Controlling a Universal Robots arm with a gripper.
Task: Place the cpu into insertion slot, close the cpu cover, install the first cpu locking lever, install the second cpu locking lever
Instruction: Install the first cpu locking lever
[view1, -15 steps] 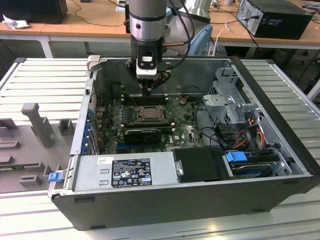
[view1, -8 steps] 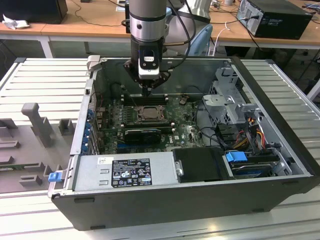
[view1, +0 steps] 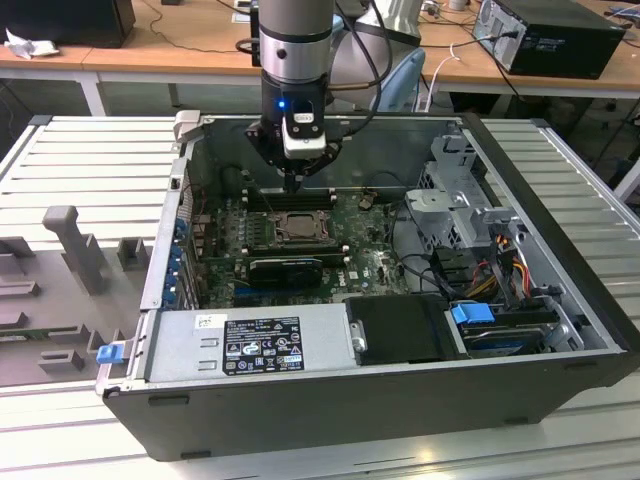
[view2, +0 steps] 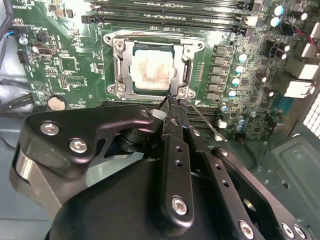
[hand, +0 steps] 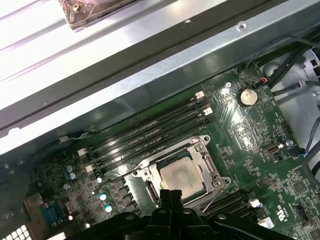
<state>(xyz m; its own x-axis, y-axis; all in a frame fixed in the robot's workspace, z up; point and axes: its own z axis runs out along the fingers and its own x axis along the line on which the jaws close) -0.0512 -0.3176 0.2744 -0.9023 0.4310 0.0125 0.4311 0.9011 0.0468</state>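
The cpu (view2: 152, 70) is a pale square chip lying flat in the insertion slot (view1: 297, 228) on the green motherboard, seen in both wrist views (hand: 180, 175). The silvery cpu cover (view2: 131, 70) lies flat around it as a frame. One thin locking lever (view2: 202, 120) sticks out slanted from the socket's corner, off the board (hand: 212, 200). My gripper (view2: 169, 103) hangs just above that corner with its black fingers pressed together and nothing visible between them. In the exterior view the gripper (view1: 291, 185) points down just behind the socket.
Long black memory slots (hand: 150, 132) run beside the socket. The open case's walls (view1: 160, 250) ring the board. A grey power supply (view1: 250, 345) sits at the front. A drive cage with cables (view1: 470, 220) is on the exterior view's right.
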